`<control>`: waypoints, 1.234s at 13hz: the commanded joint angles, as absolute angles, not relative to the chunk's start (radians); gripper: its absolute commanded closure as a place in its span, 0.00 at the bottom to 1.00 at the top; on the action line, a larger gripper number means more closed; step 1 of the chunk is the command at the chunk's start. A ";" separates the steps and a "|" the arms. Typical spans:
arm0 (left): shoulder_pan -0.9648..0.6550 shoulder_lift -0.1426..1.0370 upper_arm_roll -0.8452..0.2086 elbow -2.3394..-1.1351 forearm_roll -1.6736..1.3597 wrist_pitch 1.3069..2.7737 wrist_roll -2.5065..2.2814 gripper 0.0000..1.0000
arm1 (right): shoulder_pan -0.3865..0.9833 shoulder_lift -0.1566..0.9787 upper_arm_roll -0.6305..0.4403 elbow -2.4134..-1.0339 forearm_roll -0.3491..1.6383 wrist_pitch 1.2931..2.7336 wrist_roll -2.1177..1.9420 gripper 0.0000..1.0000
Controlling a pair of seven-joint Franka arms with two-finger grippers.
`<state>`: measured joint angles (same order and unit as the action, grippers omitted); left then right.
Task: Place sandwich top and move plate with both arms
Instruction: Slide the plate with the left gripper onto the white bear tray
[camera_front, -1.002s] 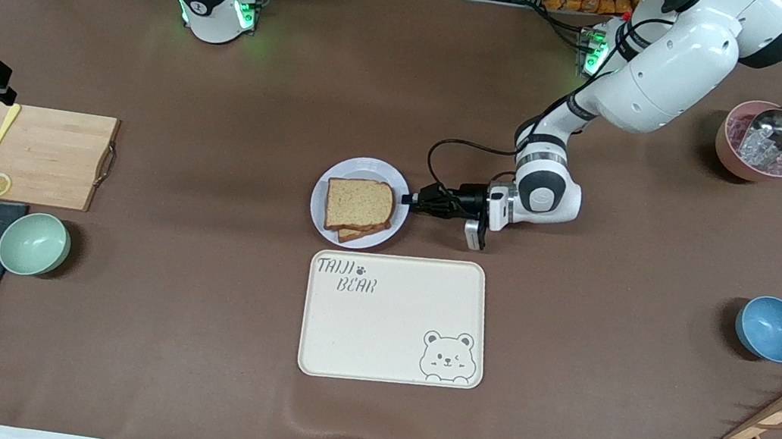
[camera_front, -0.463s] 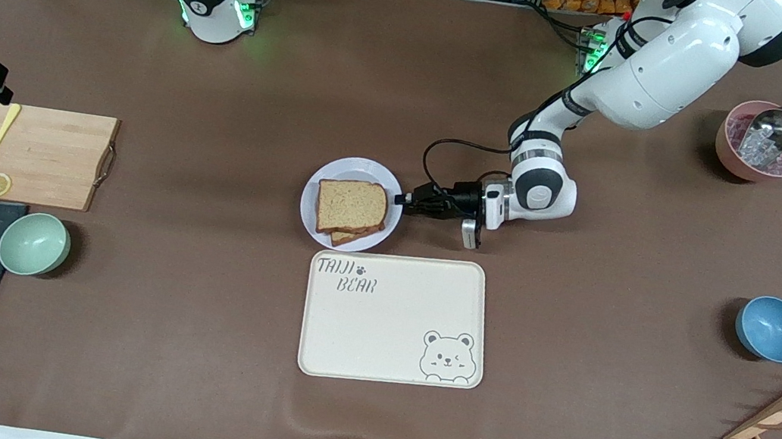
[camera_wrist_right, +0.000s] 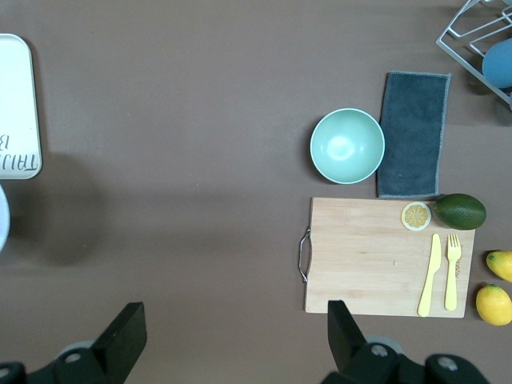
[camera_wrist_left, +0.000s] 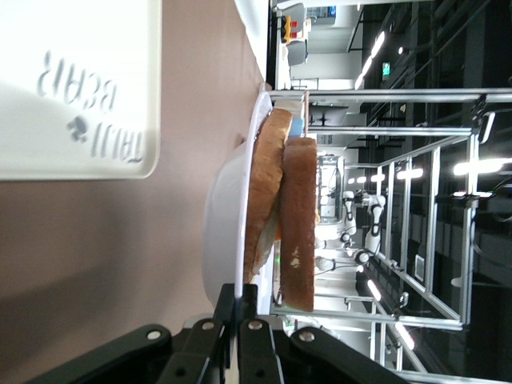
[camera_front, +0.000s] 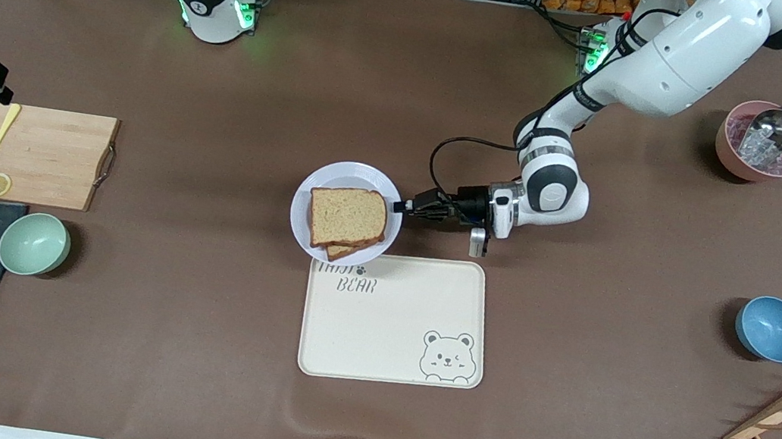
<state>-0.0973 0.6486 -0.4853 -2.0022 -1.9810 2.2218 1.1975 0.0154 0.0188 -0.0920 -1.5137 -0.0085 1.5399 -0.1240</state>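
Centre frame, the left gripper [camera_front: 404,207] pinches the plate [camera_front: 302,215] rim, apparently lifted over the tray [camera_front: 391,327] corner; sandwich top [camera_front: 347,216] on it. Right gripper [camera_wrist_right: 232,340] waits, spread wide.

Two glossy white jointed arms [camera_front: 659,54] with dark joint bands were seen on round bases lit green [camera_front: 221,12]. A black looped cable [camera_front: 446,152] was run to the left arm's black gripper [camera_front: 402,206].
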 commanded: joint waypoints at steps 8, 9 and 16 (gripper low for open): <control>0.058 0.613 -0.483 -1.907 -1.697 2.217 0.893 1.00 | 0.018 0.028 -0.091 -1.499 -0.028 1.523 -0.107 0.00; 0.078 0.636 -0.482 -1.881 -1.645 2.214 0.881 1.00 | 0.018 0.028 -0.091 -1.497 -0.028 1.525 -0.107 0.00; 0.156 0.736 -0.439 -1.775 -1.470 2.152 0.862 1.00 | 0.018 0.028 -0.091 -1.505 -0.026 1.519 -0.106 0.00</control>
<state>0.1520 0.7179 -0.4533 -1.8188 -1.5197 2.1887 0.8812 0.0171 0.0239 -0.0917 -1.5137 -0.0085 1.5303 -0.1239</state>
